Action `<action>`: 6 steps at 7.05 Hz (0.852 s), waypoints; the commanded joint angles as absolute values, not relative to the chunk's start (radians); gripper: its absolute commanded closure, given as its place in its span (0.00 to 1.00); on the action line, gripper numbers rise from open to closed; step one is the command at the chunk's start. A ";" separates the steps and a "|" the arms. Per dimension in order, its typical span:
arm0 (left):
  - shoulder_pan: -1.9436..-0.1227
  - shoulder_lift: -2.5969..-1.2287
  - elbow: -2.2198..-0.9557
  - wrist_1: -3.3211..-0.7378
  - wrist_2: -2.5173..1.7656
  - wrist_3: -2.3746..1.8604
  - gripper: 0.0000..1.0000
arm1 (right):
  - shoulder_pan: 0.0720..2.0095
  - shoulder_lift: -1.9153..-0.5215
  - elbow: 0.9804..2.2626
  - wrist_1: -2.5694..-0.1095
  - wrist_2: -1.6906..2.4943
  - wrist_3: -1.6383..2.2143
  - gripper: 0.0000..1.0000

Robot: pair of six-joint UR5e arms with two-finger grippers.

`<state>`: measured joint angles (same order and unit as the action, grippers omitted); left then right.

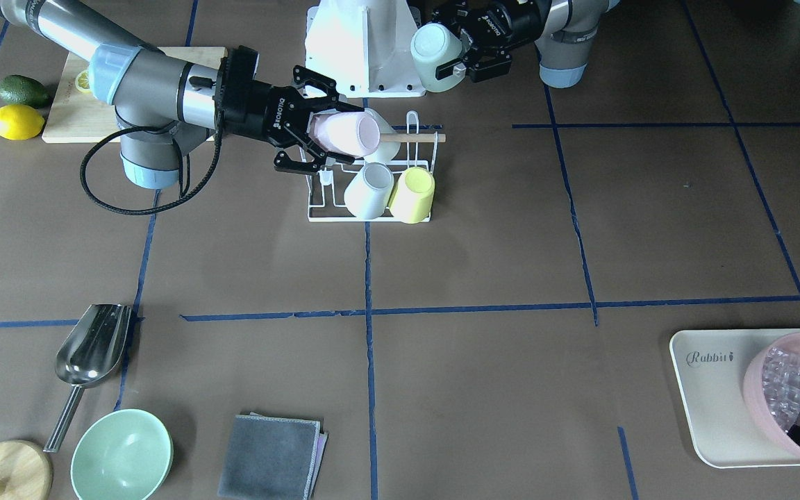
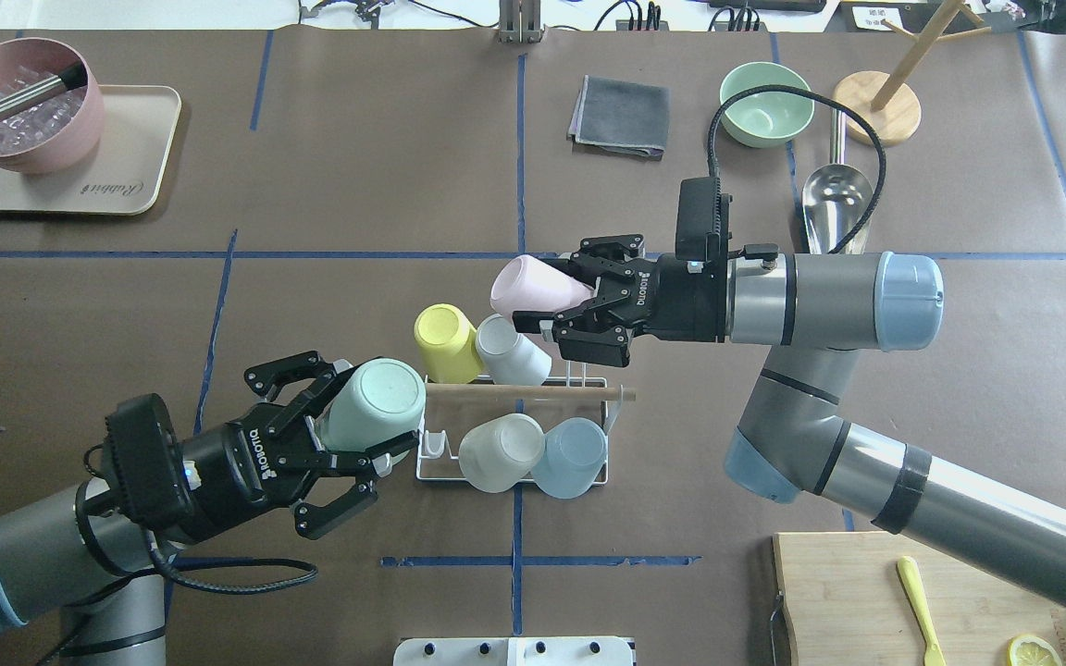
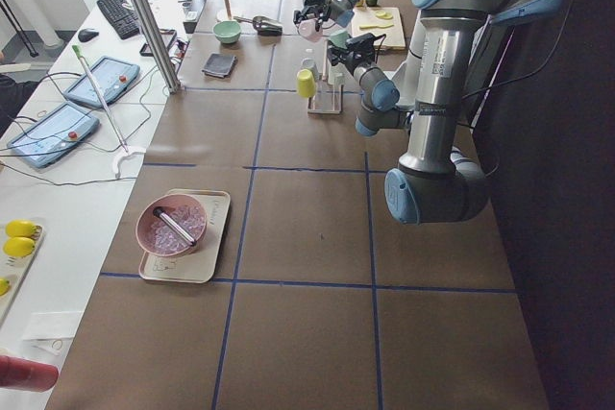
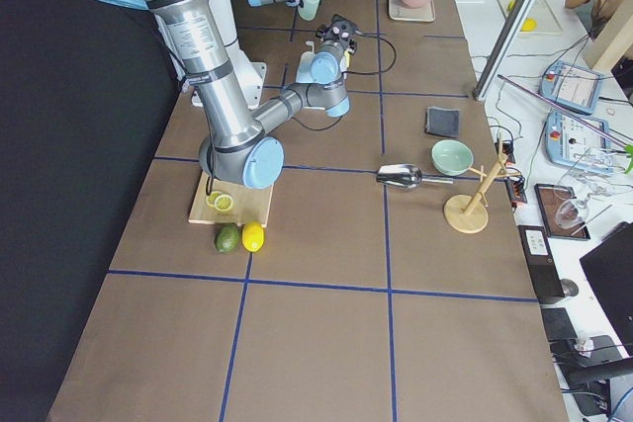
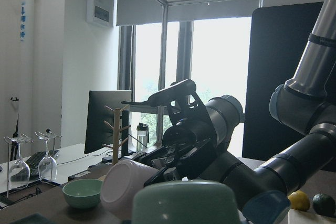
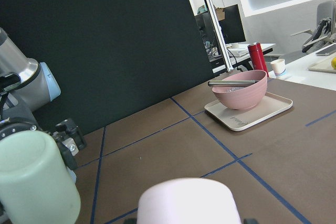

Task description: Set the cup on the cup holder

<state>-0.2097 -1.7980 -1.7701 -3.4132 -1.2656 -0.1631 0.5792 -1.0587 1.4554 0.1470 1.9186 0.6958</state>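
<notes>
My arms [image 2: 811, 301] are smooth silver-grey tubes, with pale blue caps [image 2: 908, 301] on the joints and a black band [image 2: 898, 486] far back from the fingers [image 2: 533, 324]. Behind each hand sits a thick black collar, and beside it a flat black box [image 2: 701, 222]. A black cable [image 2: 801, 92] loops out from that box. My right gripper [image 2: 551, 296] and left gripper [image 2: 362, 412] are matt black, made of angular linked bars. White ROBOTIQ lettering [image 2: 269, 467] marks the body just behind the fingers.

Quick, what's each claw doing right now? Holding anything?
The left gripper is shut on the mint green cup.
The right gripper is shut on the pink cup.
</notes>
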 commanded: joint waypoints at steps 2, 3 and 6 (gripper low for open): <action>-0.206 -1.870 -1.660 -3.425 -1.226 -0.147 0.96 | 0.584 -1.054 1.405 0.153 1.914 0.698 1.00; -0.206 -1.871 -1.658 -3.425 -1.224 -0.147 0.96 | 0.584 -1.051 1.391 0.153 1.889 0.696 1.00; -0.195 -1.878 -1.637 -3.450 -1.224 -0.147 0.96 | 0.581 -1.019 1.347 0.158 1.868 0.693 1.00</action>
